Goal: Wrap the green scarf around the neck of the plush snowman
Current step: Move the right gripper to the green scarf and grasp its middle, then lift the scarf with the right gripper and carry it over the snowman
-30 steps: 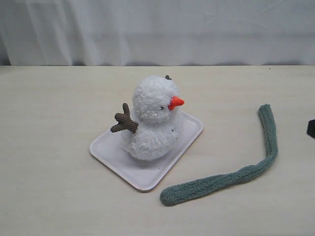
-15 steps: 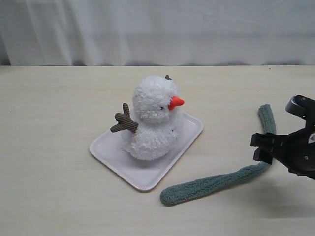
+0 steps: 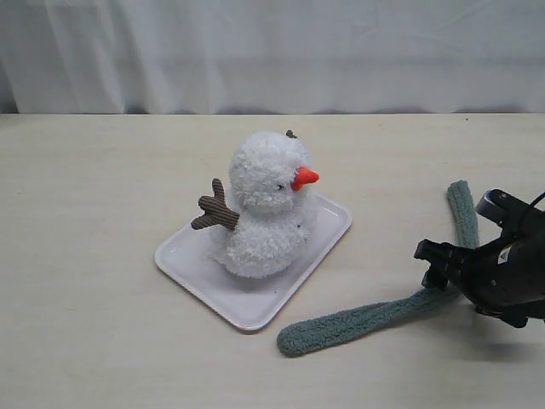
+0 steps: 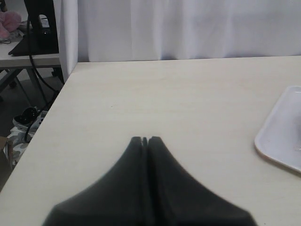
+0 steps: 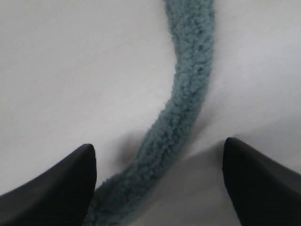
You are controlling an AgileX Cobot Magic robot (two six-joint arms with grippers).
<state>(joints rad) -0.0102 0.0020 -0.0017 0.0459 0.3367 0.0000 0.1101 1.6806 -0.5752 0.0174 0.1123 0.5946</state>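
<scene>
The white plush snowman point(image 3: 264, 204) with orange nose and a brown twig arm point(image 3: 215, 210) stands on a white tray point(image 3: 196, 264); its neck point(image 3: 260, 217) is bare. The green scarf point(image 3: 366, 319) lies curved on the table to the tray's right, one end point(image 3: 461, 194) pointing back. My right gripper point(image 3: 434, 264) hovers over the scarf's bend, open, the scarf point(image 5: 186, 113) running between its fingers point(image 5: 70, 183) without being held. My left gripper point(image 4: 145, 140) is shut and empty over bare table; it does not show in the exterior view.
A white curtain point(image 3: 272, 51) hangs behind the table's far edge. In the left wrist view the table's side edge point(image 4: 51, 103) drops off to a floor with cables, and the tray's corner point(image 4: 277, 136) shows.
My right arm has come in from the right edge and moved left and down over the scarf's bend. The snowman, tray and scarf have not moved.
</scene>
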